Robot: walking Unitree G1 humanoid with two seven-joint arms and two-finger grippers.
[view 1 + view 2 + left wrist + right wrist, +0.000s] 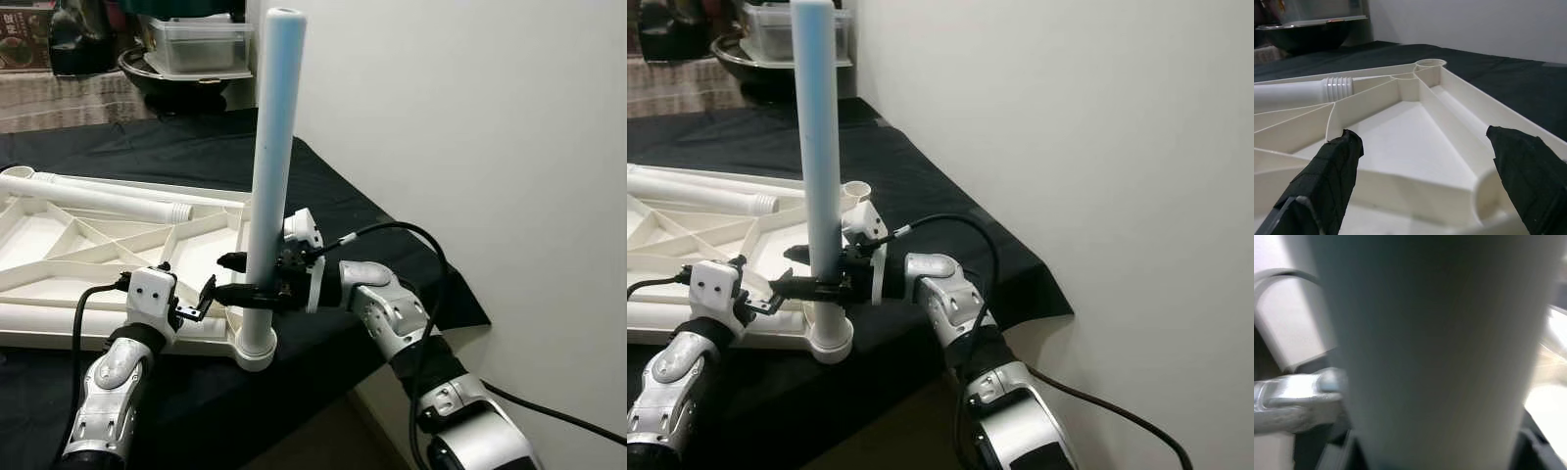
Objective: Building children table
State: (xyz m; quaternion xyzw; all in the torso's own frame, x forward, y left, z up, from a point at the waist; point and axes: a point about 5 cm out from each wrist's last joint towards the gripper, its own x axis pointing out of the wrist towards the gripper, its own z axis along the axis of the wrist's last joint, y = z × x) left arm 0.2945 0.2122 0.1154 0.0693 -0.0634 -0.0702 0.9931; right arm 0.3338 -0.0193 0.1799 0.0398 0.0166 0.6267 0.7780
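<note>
Alignment matters most here: the upright leg (271, 176) stands in the near corner socket (253, 349) of the upturned tabletop (69, 257), pinched low down by your right gripper (235, 277), so keep it plumb while you seat it. Your left gripper (203, 297), jaws spread and holding nothing, hovers just beside the socket. A loose leg (93, 197) lies across the ribs, and the black cloth (323, 196) ends near the socket.
</note>
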